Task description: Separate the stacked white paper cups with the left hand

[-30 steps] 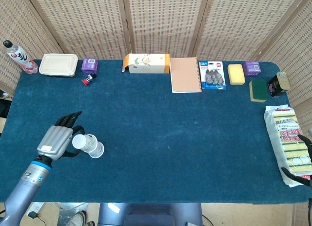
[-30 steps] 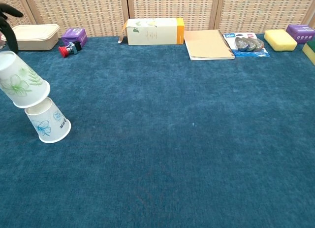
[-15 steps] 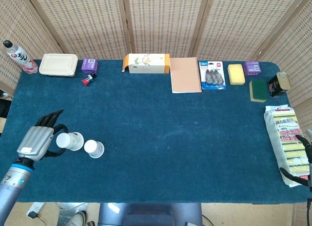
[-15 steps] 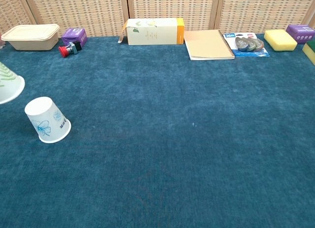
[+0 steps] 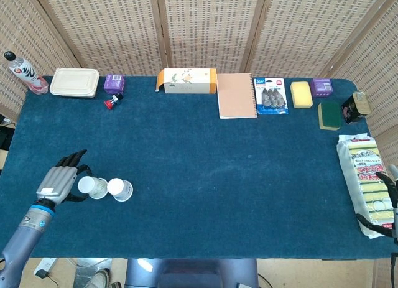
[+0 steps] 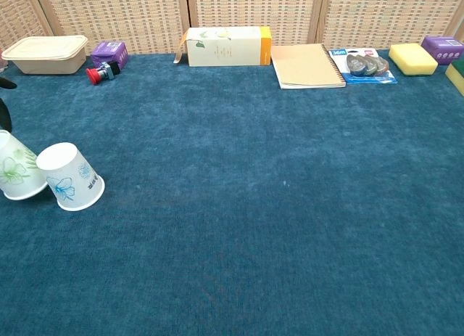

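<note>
Two white paper cups are close together at the table's front left. My left hand [image 5: 58, 183] grips the green-printed cup [image 5: 92, 187], which shows tilted, low on the cloth in the chest view [image 6: 16, 173]. The blue-flowered cup [image 5: 121, 190] stands free just to its right, rim down [image 6: 71, 177], almost touching it. In the chest view only dark fingertips [image 6: 3, 115] of that hand show at the left edge. My right hand [image 5: 377, 224] lies at the far right edge beside a sponge pack, fingers apart, holding nothing.
Along the back edge stand a bottle [image 5: 23, 73], a lunch box [image 5: 74, 82], a purple box [image 5: 114, 83], a red item [image 5: 112, 102], a carton [image 5: 186, 80], a notebook [image 5: 236, 95], a blister pack [image 5: 271, 95] and sponges [image 5: 301, 94]. The sponge pack [image 5: 367, 176] lies at the right.
My left hand lifted the green-printed cup off the blue-flowered one, swung it left, then brought it back down beside that cup. The right hand stayed put.
</note>
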`<state>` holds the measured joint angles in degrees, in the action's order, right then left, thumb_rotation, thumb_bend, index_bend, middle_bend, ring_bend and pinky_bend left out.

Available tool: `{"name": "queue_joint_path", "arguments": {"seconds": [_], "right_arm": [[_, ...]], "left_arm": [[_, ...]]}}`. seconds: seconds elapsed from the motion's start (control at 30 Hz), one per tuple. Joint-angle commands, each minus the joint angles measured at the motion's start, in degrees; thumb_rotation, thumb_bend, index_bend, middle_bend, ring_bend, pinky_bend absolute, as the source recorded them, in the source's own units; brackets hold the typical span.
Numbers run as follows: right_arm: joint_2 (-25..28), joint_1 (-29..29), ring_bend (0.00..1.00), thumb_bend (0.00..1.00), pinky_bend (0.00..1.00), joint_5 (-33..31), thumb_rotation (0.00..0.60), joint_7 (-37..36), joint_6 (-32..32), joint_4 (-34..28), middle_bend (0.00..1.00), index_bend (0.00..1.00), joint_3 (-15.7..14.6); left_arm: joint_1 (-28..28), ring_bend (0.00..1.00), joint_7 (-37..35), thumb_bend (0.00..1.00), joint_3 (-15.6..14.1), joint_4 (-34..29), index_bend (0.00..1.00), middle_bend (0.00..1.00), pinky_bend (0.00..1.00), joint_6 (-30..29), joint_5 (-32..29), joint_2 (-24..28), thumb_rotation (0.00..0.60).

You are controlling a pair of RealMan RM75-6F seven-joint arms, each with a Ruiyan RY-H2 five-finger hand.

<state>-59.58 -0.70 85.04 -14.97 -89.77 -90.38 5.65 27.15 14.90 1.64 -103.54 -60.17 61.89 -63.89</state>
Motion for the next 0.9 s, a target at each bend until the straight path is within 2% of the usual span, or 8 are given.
{"name": "queue_joint_path", "arguments": {"seconds": [0.03, 0.47, 0.9], "right_arm": [[0.1, 0.0, 0.00, 0.11, 0.00, -0.1, 0.600, -0.2, 0.0, 0.1, 0.02, 0.13, 0.1], [0.1, 0.0, 0.00, 0.11, 0.00, -0.1, 0.600, -0.2, 0.1, 0.0, 0.02, 0.13, 0.0], [0.0, 0.1, 0.00, 0.11, 0.00, 0.0, 0.600, 0.4, 0.2, -0.2, 0.02, 0.13, -0.1]], "left_arm": [[0.8, 0.00, 1.5, 0.19, 0.5, 1.0, 0.41, 0.00, 0.08, 0.5, -1.3, -1.9, 0.600], [2.1, 0.00, 1.8, 0.19, 1.5, -0.5, 0.41, 0.00, 0.08, 1.0, -0.3, -4.2, 0.600], [1.7, 0.00, -1.8, 0.19, 1.1, 2.8, 0.41, 0.00, 0.08, 2.9, -0.3, -5.1, 0.600]]}}
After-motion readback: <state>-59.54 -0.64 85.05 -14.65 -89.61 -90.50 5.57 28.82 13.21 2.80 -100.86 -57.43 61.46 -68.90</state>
